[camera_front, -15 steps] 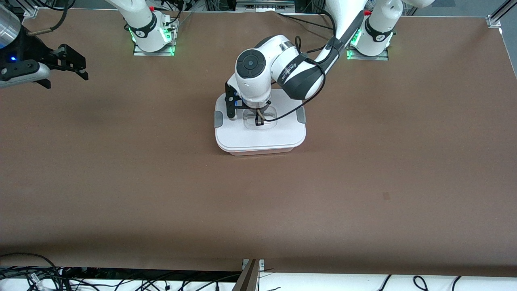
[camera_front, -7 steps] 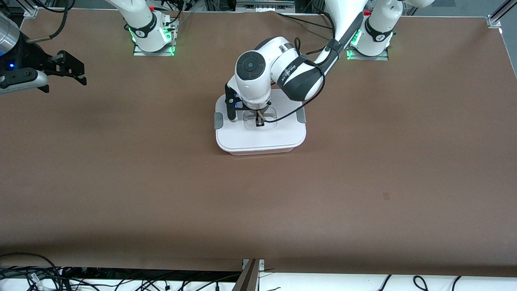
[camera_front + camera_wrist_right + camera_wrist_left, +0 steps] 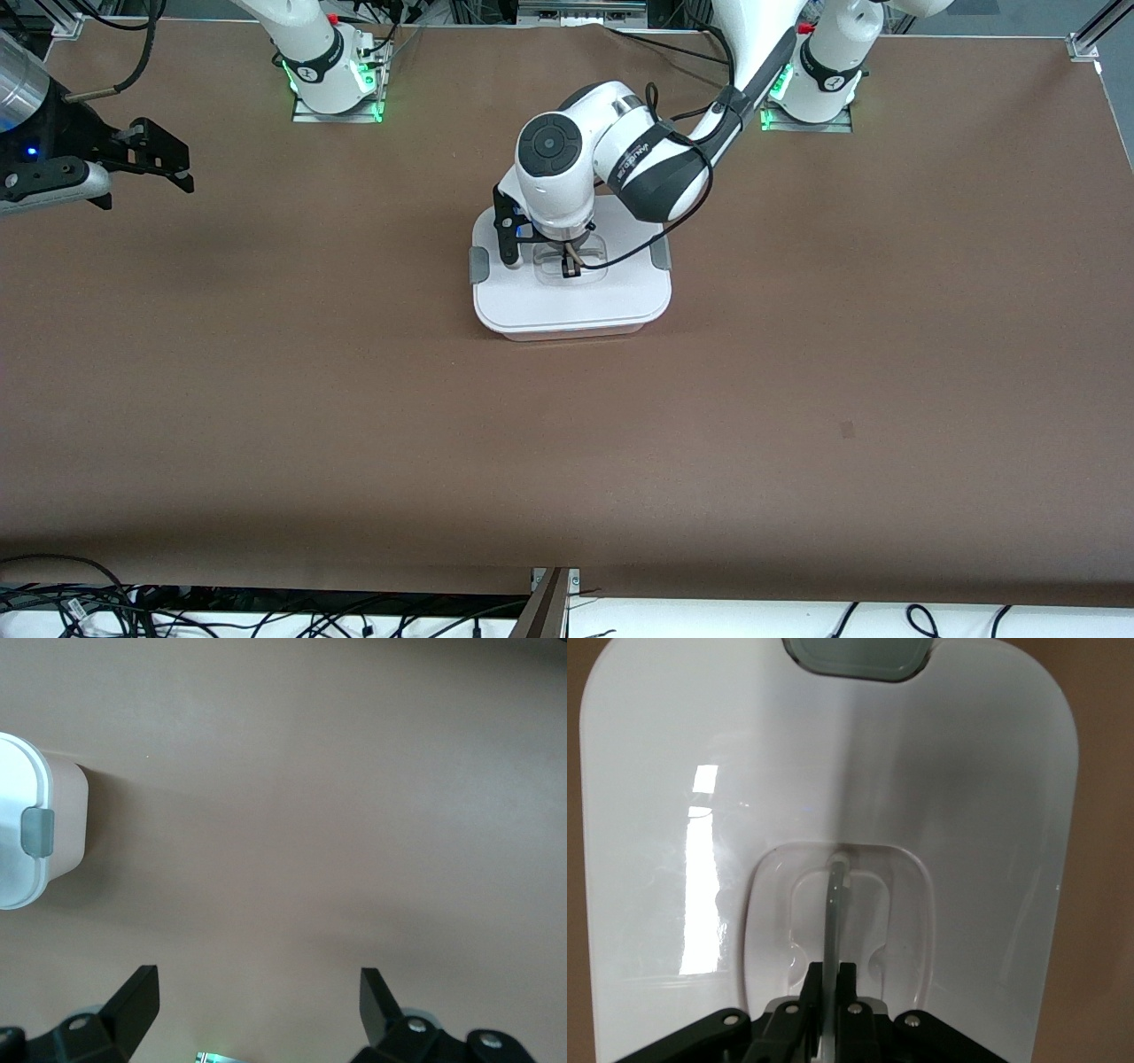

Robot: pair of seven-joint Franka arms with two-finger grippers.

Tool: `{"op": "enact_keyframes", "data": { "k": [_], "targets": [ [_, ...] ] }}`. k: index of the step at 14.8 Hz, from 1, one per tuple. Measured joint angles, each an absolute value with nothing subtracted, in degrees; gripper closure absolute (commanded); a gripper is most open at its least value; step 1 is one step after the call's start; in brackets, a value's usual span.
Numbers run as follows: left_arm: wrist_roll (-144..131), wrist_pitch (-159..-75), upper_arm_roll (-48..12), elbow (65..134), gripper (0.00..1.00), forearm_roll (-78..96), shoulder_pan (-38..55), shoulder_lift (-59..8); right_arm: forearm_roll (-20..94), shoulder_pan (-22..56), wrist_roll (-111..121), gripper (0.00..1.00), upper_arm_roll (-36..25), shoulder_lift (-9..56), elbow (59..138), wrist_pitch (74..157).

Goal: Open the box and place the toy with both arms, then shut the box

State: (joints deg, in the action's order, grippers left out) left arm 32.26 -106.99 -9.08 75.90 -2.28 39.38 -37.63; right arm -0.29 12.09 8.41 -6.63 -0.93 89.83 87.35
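The pale pink box (image 3: 571,331) stands in the middle of the table with its white lid (image 3: 567,297) on it and grey clips (image 3: 478,264) at both ends. My left gripper (image 3: 568,263) is down on the lid, shut on the clear recessed handle (image 3: 835,904). My right gripper (image 3: 168,158) is open and empty, up in the air over the table's edge at the right arm's end. The right wrist view shows the box's end (image 3: 64,824) and one clip (image 3: 37,833), with the open right gripper (image 3: 259,988) over bare table. The toy is not in view.
The brown table (image 3: 797,372) spreads wide around the box. The arm bases (image 3: 335,80) stand along the table's edge farthest from the front camera. Cables (image 3: 106,602) lie off the edge nearest the camera.
My right gripper has shifted slightly at the table's edge, drifting away from the bases. My left gripper has stayed shut on the lid's handle.
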Motion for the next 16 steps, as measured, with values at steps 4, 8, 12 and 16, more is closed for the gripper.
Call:
{"op": "enact_keyframes", "data": {
  "k": [4,8,12,16],
  "targets": [
    [31.59,-103.52,-8.15,72.8,0.0,-2.28,39.06,-37.7,-0.29,12.09,8.4,0.0,-6.73,-0.92,89.74,87.52],
    [28.67,-99.31,-6.58,67.92,0.0,-2.28,34.85,-37.67,-0.29,12.09,8.4,0.0,-6.74,-0.92,89.69,87.53],
    [26.18,-99.17,-5.44,66.99,0.0,-2.29,26.35,-37.71,-0.29,12.09,8.4,0.0,-6.77,-0.91,89.66,87.53],
    [26.15,-99.16,3.55,66.18,0.0,-2.28,23.54,-37.7,-0.29,12.09,8.41,0.0,-6.78,-0.9,89.66,87.53]
  ]
}}
